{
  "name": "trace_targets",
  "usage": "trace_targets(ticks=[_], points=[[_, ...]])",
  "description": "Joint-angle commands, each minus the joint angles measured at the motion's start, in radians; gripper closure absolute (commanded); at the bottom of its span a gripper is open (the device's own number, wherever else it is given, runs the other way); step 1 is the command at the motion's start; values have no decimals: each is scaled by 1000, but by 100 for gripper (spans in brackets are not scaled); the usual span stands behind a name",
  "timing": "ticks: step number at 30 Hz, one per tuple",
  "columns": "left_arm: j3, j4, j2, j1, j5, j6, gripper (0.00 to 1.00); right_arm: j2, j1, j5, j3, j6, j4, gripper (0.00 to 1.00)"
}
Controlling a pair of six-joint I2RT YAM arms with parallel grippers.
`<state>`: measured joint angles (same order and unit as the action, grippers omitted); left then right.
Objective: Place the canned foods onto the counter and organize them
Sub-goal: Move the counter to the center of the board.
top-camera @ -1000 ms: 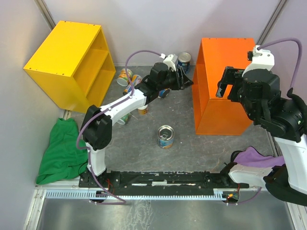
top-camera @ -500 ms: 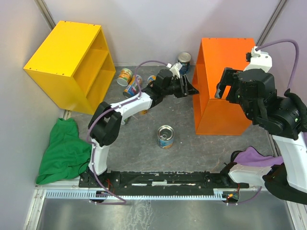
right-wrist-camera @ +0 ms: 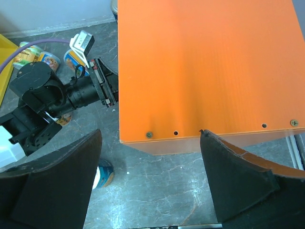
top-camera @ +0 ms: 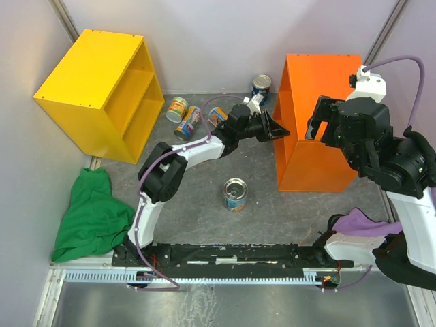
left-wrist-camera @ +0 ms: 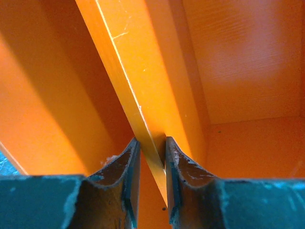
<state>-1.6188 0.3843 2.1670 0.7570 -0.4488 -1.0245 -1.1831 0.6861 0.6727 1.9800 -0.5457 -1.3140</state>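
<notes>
The orange counter (top-camera: pixel 320 102) stands at the back right, its open side facing left. My left gripper (top-camera: pixel 279 131) reaches into that opening. In the left wrist view the left gripper (left-wrist-camera: pixel 152 143) is shut on the edge of the inner shelf (left-wrist-camera: pixel 138 107). My right gripper (right-wrist-camera: pixel 150 136) hangs open over the near edge of the counter (right-wrist-camera: pixel 205 67), holding nothing. One blue-labelled tin (top-camera: pixel 261 87) stands by the back wall, left of the counter, and another (top-camera: pixel 236 193) stands mid-floor. Three cans (top-camera: pixel 177 109) (top-camera: pixel 191 121) (top-camera: pixel 216 114) lie near the yellow cabinet.
A yellow cabinet (top-camera: pixel 95 82) sits at the back left. A green cloth (top-camera: pixel 95 214) lies at the left edge. A purple cloth (top-camera: pixel 364 223) is draped by the right arm's base. Grey walls close in the back and sides.
My left arm has stretched right into the counter's opening and its jaws have shut on the shelf edge. The right gripper has barely moved.
</notes>
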Motion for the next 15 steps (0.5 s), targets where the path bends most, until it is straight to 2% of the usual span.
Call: trace_targets(ticks=[1,4,15], points=[[-65,141,58,9,-38,-115,79,-2,-1,6,34,6,23,9],[-89,166,89,20,-43,-145,85,-7,-1,9,38,13,28,9],[-208,168,197,53,-44,-193,88,-12,-2,20,46,28,39,9]])
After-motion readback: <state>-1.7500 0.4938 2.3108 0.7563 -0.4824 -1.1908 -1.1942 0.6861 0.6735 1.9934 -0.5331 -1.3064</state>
